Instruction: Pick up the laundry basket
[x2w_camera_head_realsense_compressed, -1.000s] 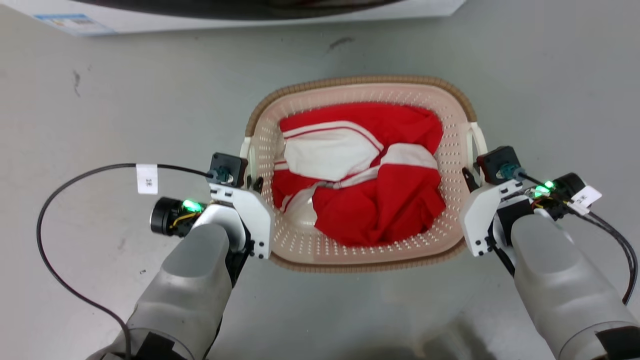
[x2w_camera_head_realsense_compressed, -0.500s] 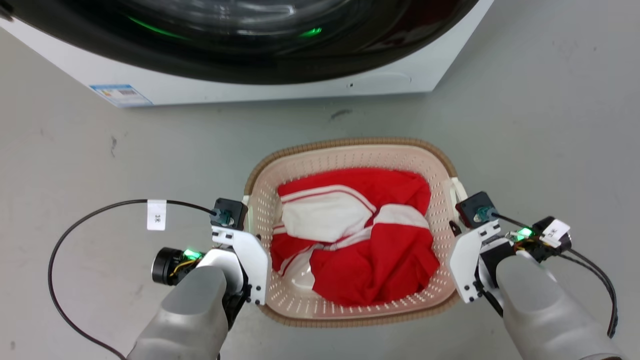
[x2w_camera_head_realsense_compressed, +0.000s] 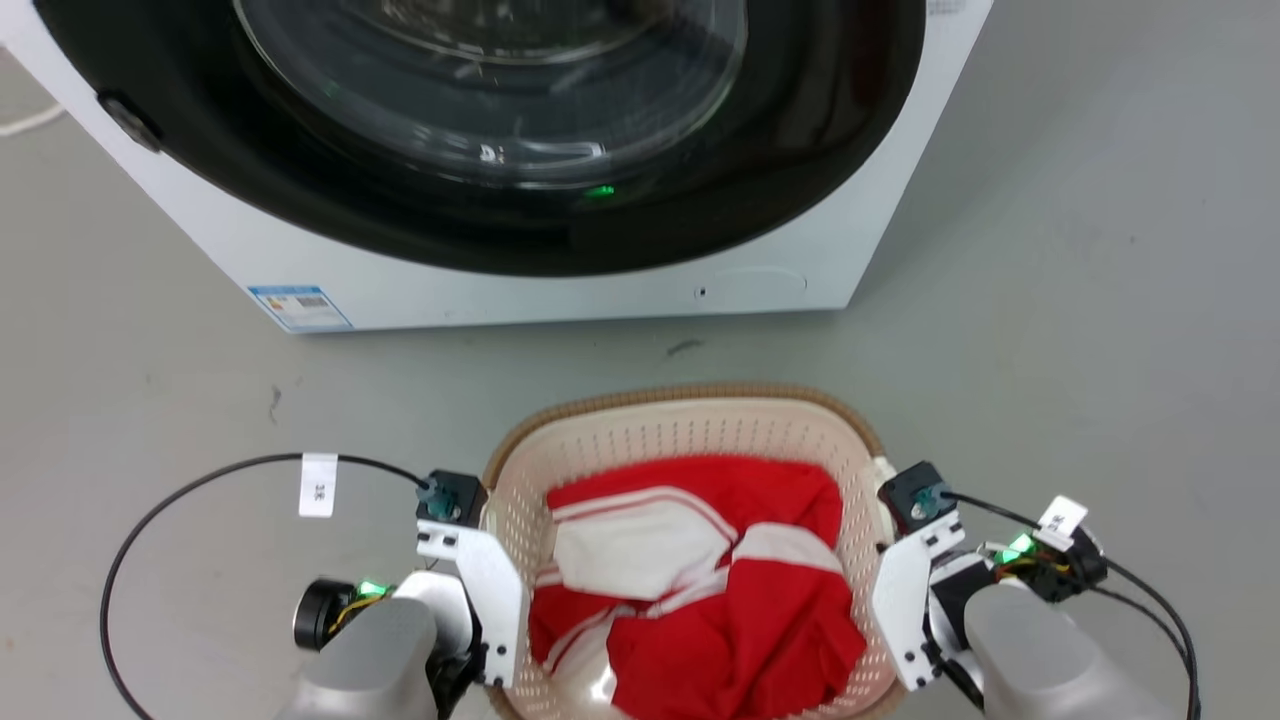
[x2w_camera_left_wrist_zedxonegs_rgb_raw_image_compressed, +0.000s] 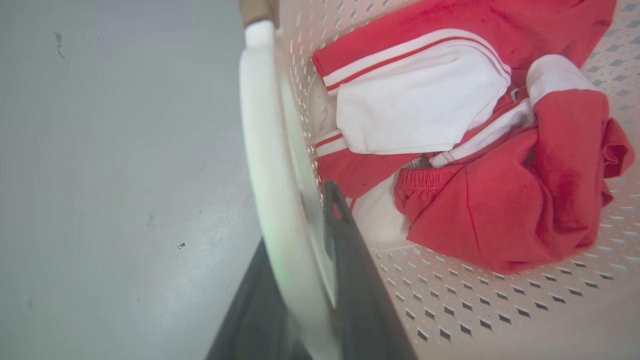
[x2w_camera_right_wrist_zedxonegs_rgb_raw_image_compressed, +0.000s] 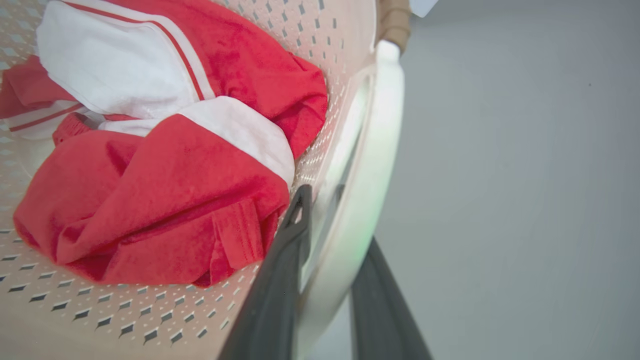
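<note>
— Since we have both arms at the laundry basket (x2w_camera_head_realsense_compressed: 690, 440), what exactly do we hold?

— Our left gripper (x2w_camera_left_wrist_zedxonegs_rgb_raw_image_compressed: 302, 235) is clamped on the basket's left handle (x2w_camera_left_wrist_zedxonegs_rgb_raw_image_compressed: 265, 150). One dark finger runs inside the white loop, next to the perforated wall. The other runs outside it, and the loop fills the gap between them. Our right gripper (x2w_camera_right_wrist_zedxonegs_rgb_raw_image_compressed: 335, 225) grips the basket's right handle (x2w_camera_right_wrist_zedxonegs_rgb_raw_image_compressed: 380, 150) the same way, one finger on each side, pinching the loop.

— And what lies around the basket?

— Beyond its far rim stands a white washing machine (x2w_camera_head_realsense_compressed: 560, 290), its round dark door facing the basket. A strip of grey floor (x2w_camera_head_realsense_compressed: 1050, 350) lies between the two, and more of that floor shows outside both handles.

— Is the basket off that floor?

— Yes, though its underside is hidden from us.

— What is inside the basket?

— A crumpled red and white garment (x2w_camera_head_realsense_compressed: 700, 590) covers most of its bottom. A red fold of it touches the wall beside the right handle, and a white panel lies nearer the left handle. Bare perforated plastic shows around the cloth, and the brown woven-look rim runs along the top of the wall.
</note>
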